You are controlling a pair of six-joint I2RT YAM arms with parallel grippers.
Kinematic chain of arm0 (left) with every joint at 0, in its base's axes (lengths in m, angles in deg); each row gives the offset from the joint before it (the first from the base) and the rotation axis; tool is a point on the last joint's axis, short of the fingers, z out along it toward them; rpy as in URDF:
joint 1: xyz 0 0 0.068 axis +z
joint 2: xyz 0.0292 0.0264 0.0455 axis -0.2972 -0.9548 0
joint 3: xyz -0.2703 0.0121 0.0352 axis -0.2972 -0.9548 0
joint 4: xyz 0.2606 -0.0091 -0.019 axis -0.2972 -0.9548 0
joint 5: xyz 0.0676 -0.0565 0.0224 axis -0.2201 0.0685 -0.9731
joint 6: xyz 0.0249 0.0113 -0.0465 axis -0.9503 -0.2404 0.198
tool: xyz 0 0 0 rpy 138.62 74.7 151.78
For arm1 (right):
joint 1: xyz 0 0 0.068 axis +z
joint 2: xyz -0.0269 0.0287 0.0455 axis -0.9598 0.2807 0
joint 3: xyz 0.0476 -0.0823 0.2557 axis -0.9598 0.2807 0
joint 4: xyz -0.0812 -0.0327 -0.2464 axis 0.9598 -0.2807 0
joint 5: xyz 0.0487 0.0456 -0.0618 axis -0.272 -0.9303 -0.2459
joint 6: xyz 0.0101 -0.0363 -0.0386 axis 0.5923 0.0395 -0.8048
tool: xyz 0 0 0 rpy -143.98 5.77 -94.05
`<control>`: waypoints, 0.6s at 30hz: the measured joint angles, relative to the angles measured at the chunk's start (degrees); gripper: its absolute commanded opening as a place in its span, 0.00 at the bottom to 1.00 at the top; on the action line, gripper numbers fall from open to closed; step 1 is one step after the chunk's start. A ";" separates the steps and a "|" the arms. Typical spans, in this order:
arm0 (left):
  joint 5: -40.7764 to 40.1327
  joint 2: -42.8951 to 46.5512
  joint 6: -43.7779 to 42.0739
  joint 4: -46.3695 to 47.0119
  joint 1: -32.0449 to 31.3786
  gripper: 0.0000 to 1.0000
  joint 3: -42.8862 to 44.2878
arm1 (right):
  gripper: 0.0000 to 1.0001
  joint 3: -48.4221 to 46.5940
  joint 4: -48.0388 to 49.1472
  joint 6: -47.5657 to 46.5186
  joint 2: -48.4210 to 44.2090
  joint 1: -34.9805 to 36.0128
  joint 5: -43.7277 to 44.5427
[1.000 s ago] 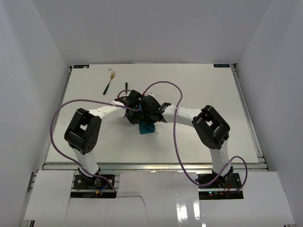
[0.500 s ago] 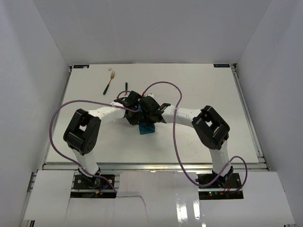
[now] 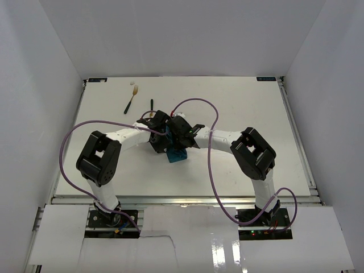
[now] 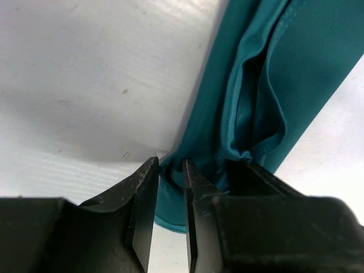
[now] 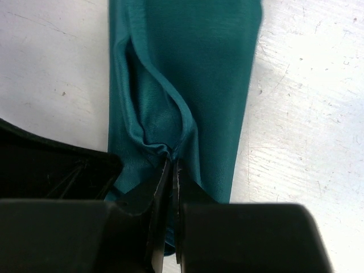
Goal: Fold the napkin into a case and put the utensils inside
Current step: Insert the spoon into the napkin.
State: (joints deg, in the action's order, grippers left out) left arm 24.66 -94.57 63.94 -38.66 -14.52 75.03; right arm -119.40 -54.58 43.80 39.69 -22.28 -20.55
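From their bases at the near edge of the bench point(image 3: 239, 102), both arms bend inward and meet over its middle, wrists almost touching. The right tool point(image 5: 172, 165) is closed on the napkin point(image 5: 187, 74): its two dark fingers point(image 5: 162, 193) sit all but together, and a raised pleat of the teal cloth is puckered into the tips. The napkin is folded into a long narrow band that runs straight away from this tool, with a loose layer bulging open just left of the pinch. The black body of the other tool shows at the right tool's left, against the band's edge. The left tool point(image 4: 169, 170) has its fingers a narrow slit apart, tips at the near corner of the same band; cloth shows in and past the slit, yet I cannot tell whether it is pinched or only lying at the tips. From this tool the band slants away to the right, its layers gaping in a soft pocket. In the top view only a small teal end of the napkin shows on the near side of the two tools, flat on the bench. Just beyond the left tool lies the knife point(image 3: 152, 106), its dark handle pointing away and its other end hidden by the arm. Farther off, left of the knife, lies the fork point(image 3: 132, 98), pale head at the far end, well apart from both tools and the napkin
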 measured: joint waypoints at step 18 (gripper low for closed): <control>3.32 -0.33 -1.33 -2.80 0.00 0.00 0.70 | 0.08 0.00 -0.24 0.13 -0.09 0.09 -0.09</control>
State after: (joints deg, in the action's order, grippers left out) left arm 27.98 -94.90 62.60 -41.46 -14.52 75.73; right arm -119.40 -54.82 43.94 39.61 -22.20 -20.64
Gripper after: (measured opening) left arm 0.021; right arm 0.084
